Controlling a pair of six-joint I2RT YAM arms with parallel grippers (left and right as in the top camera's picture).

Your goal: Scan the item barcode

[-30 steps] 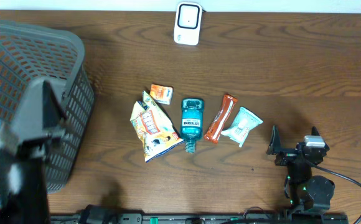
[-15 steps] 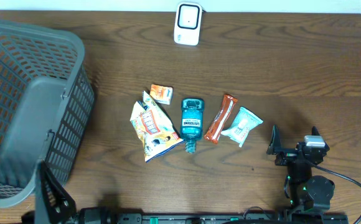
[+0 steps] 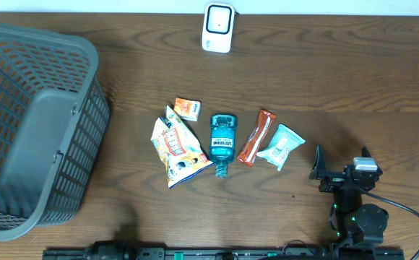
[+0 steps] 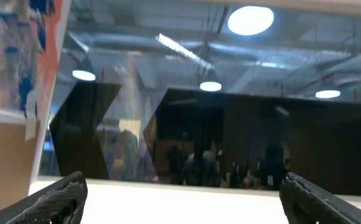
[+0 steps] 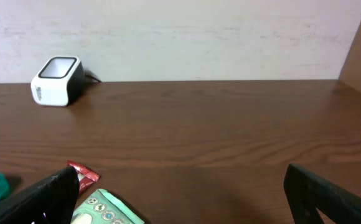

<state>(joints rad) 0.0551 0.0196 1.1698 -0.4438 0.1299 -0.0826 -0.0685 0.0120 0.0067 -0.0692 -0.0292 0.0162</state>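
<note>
Several items lie in a row mid-table: a small orange packet [image 3: 187, 108], a chips bag [image 3: 175, 148], a teal mouthwash bottle [image 3: 222, 141], a red snack bar [image 3: 256, 136] and a mint-green packet [image 3: 281, 146]. The white barcode scanner [image 3: 217, 27] stands at the far edge, its window facing the table. My right gripper [image 3: 341, 163] hovers open to the right of the green packet, holding nothing. Its wrist view shows the scanner [image 5: 57, 81], the bar's tip [image 5: 84, 174] and the green packet [image 5: 106, 208] by its left finger. My left gripper [image 4: 183, 202] is open and empty, pointed up at ceiling lights.
A large grey mesh basket [image 3: 87, 137] fills the table's left side. Bare brown wood lies between the items and the scanner, and to the right of the items. A wall [image 5: 187, 37] rises just behind the scanner.
The left arm, seen blurred over the basket a second ago, has swept down toward the near edge and left the overhead view. The right arm and the items have not moved.
</note>
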